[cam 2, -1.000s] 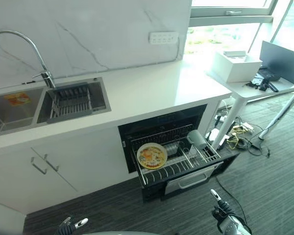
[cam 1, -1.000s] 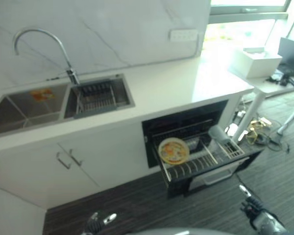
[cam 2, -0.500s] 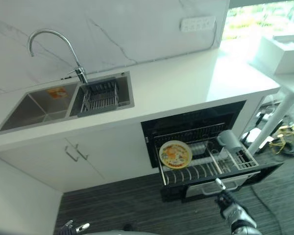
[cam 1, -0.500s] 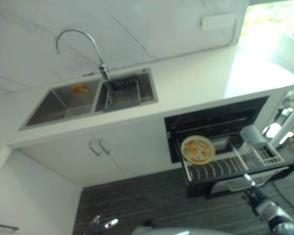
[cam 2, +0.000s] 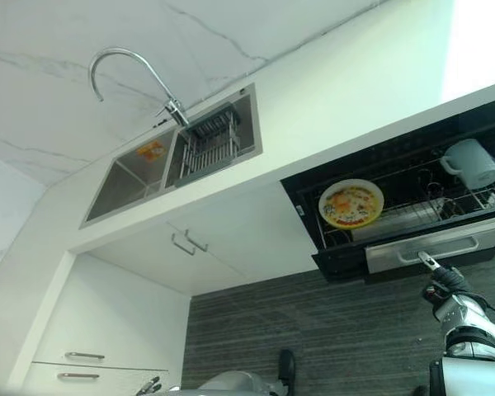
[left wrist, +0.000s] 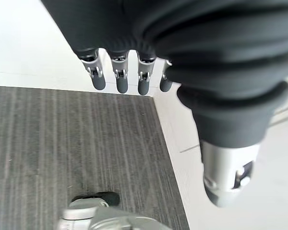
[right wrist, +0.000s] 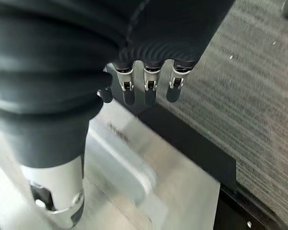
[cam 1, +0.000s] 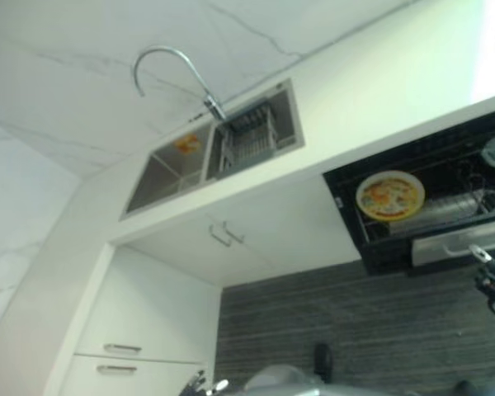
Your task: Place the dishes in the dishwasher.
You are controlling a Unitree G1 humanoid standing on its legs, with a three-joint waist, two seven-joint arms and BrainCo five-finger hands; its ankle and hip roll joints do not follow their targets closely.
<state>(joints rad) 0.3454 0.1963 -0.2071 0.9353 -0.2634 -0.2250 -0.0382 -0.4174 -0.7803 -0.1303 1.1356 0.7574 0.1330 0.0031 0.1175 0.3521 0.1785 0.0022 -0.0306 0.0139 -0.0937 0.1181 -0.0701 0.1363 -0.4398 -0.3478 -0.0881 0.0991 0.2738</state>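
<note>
Pressed to the dishwasher's silver front (cam 2: 436, 249), the empty right hand (cam 2: 445, 285) pushes the drawer in, while the plate (cam 2: 351, 204) and cup (cam 2: 476, 162), likely rigid and breakable, sit racked, best gripped at rim or handle.

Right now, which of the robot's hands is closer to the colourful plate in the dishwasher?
The right hand: it pushes against the dishwasher drawer front, just below the plate. The left hand hangs low by the cabinets, far off.

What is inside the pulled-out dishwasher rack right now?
A patterned plate standing near the rack's left end and a pale cup on its side farther right. Anything behind the plate is hidden.
</note>
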